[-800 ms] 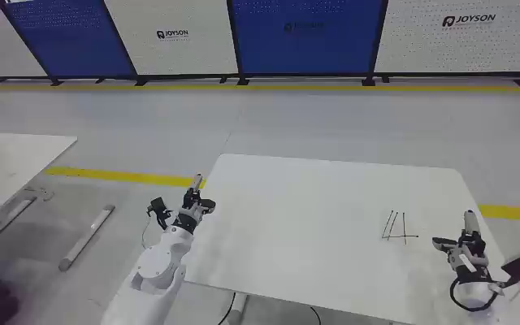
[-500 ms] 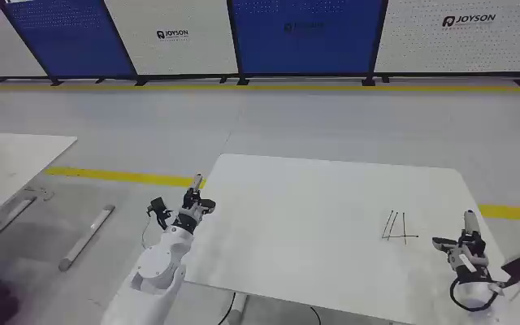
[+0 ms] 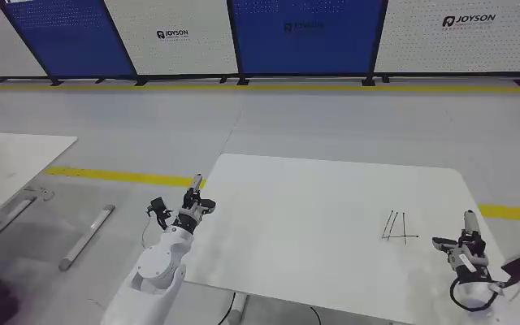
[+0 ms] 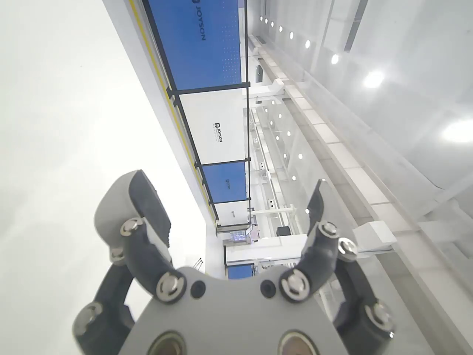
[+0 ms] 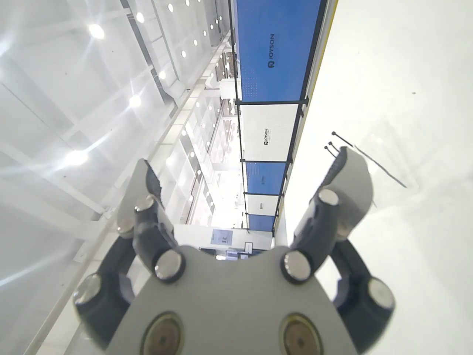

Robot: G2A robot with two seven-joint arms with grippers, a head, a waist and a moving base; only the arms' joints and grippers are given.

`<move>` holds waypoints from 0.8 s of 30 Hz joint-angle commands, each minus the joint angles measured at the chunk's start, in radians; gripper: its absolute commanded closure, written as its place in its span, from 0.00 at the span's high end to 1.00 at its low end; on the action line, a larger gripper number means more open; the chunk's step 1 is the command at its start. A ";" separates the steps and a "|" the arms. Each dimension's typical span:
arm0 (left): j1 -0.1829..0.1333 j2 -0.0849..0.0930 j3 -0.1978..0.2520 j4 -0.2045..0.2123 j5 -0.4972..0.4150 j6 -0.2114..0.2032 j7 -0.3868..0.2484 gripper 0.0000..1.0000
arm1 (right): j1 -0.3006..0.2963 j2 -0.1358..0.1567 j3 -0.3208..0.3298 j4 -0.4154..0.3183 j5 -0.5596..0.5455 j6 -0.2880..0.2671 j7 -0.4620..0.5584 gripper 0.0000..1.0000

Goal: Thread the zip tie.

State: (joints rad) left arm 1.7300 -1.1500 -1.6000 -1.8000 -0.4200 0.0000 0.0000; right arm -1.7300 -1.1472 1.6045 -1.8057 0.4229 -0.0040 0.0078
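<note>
1. Four black zip ties [image 3: 398, 227], I think, lie crossed near the table's [image 3: 325, 211] right edge.
2. My right gripper [image 3: 469, 221] is just beside them, fingers apart and holding nothing.
3. My left gripper [image 3: 196, 185], also spread, is at the left edge, with wide tabletop between.

A white surface [image 3: 325, 211] stands on a pale grey floor [image 3: 162, 122]. Beyond its far edge runs a row of blue and white perforated wall panels [image 3: 307, 36] in dark frames, a yellow floor line [image 3: 260, 86] at their foot. A second yellow line [image 3: 122, 175] passes the surface's left side, where another white table [image 3: 24, 158] and a grey tube [image 3: 85, 237] lie. Round ceiling lights [image 5: 96, 31] shine overhead.
</note>
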 commanded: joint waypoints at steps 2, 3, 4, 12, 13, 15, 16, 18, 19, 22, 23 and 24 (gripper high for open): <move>0.000 0.000 0.000 0.000 0.000 0.000 0.000 1.00 | -0.009 0.016 0.089 -0.007 -0.003 -0.004 0.238 1.00; 0.000 0.000 0.000 0.000 0.000 0.000 0.000 1.00 | -0.014 0.022 0.121 -0.014 -0.011 0.002 0.300 1.00; 0.000 0.000 0.000 0.000 0.000 0.000 0.000 1.00 | -0.016 0.027 0.144 -0.021 -0.019 0.013 0.349 1.00; 0.000 0.000 0.000 0.000 0.000 0.000 0.000 1.00 | 0.013 0.056 0.234 -0.063 -0.170 0.116 0.565 1.00; 0.000 0.000 0.000 0.000 0.000 0.000 0.000 1.00 | 0.024 0.058 0.234 -0.062 -0.186 0.131 0.566 1.00; 0.000 0.000 0.000 0.000 0.000 0.000 0.000 1.00 | 0.027 0.058 0.234 -0.061 -0.191 0.135 0.563 1.00; 0.000 0.000 0.000 0.000 0.000 0.000 0.000 1.00 | 0.027 0.058 0.234 -0.061 -0.191 0.135 0.563 1.00; 0.000 0.000 0.000 0.000 0.000 0.000 0.000 1.00 | 0.027 0.058 0.234 -0.061 -0.191 0.135 0.563 1.00; 0.000 0.000 0.000 0.000 0.000 0.000 0.000 1.00 | 0.027 0.058 0.234 -0.061 -0.191 0.135 0.563 1.00; 0.000 0.000 0.000 0.000 0.000 0.000 0.000 1.00 | 0.027 0.058 0.234 -0.061 -0.191 0.135 0.563 1.00; 0.000 0.000 0.000 0.000 0.000 0.000 0.000 1.00 | 0.027 0.058 0.234 -0.061 -0.191 0.135 0.563 1.00; 0.000 0.000 0.000 0.000 0.000 0.000 0.000 1.00 | 0.027 0.058 0.234 -0.061 -0.191 0.135 0.563 1.00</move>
State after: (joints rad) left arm 1.7300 -1.1500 -1.6000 -1.8000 -0.4200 0.0000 0.0000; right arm -1.7032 -1.0888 1.8384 -1.8667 0.2318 0.1311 0.5708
